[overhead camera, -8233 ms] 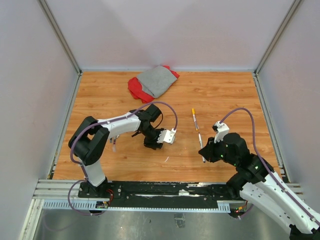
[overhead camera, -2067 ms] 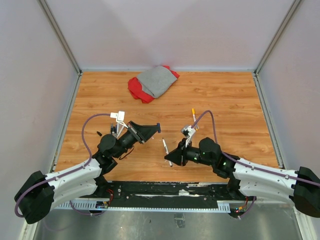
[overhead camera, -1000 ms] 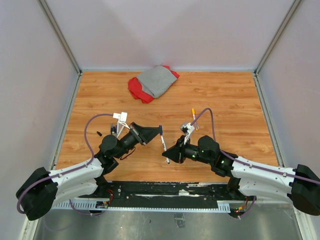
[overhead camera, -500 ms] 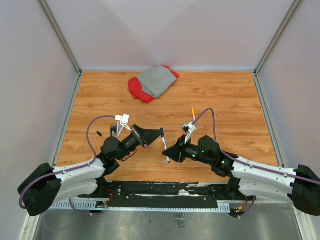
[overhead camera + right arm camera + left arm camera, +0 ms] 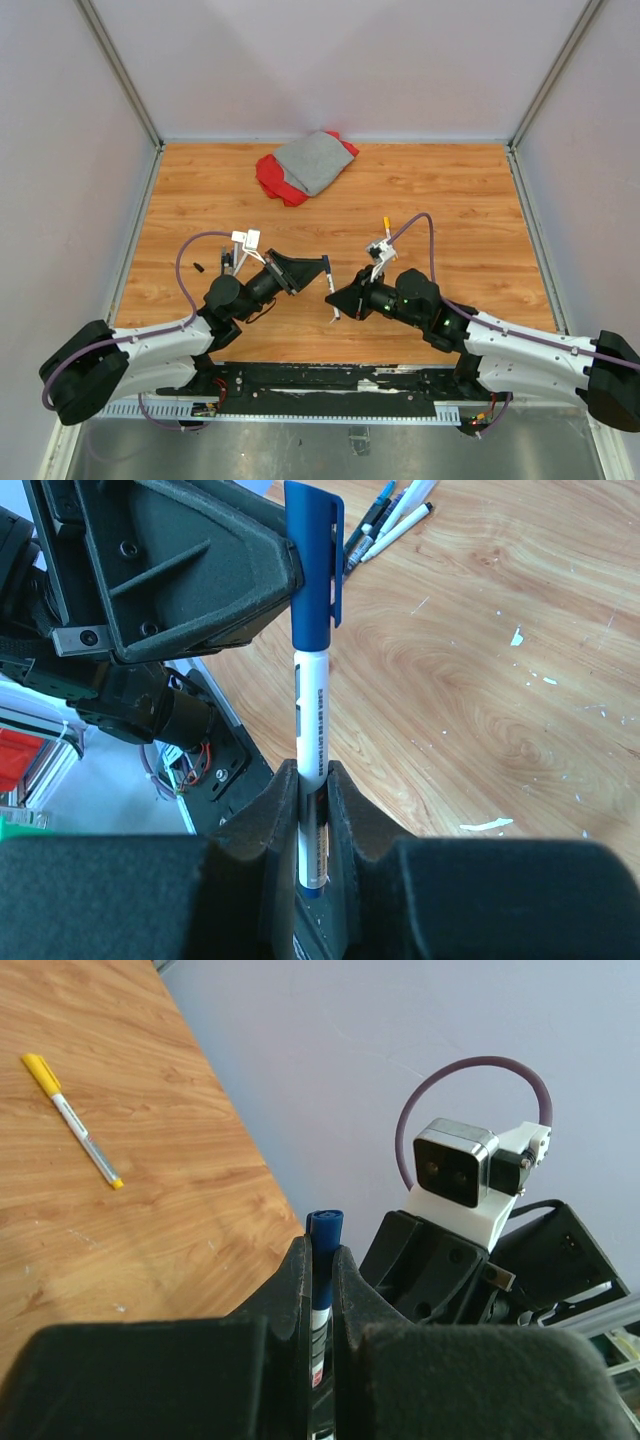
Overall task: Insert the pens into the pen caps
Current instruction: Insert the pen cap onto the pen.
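Observation:
A pen (image 5: 311, 720) with a white barrel stands upright in my right gripper (image 5: 313, 775), which is shut on its lower end. A blue pen cap (image 5: 312, 550) sits over the pen's top end. My left gripper (image 5: 320, 1250) is shut on that blue cap (image 5: 324, 1235), with white barrel showing below it between the jaws. In the top view the two grippers meet above the table's near middle, left gripper (image 5: 325, 266) over right gripper (image 5: 335, 300). A yellow-ended pen (image 5: 78, 1120) lies flat on the wood. Several more pens (image 5: 395, 510) lie together farther off.
A red and grey cloth (image 5: 305, 165) lies at the back of the wooden table (image 5: 450, 190). A small dark cap (image 5: 198, 267) rests near the left edge. Tiny white scraps (image 5: 488, 826) dot the wood. Grey walls enclose three sides.
The left gripper has edged right and down with the cap, closing the gap to the pen in the right gripper. The cap now sits on the pen's end.

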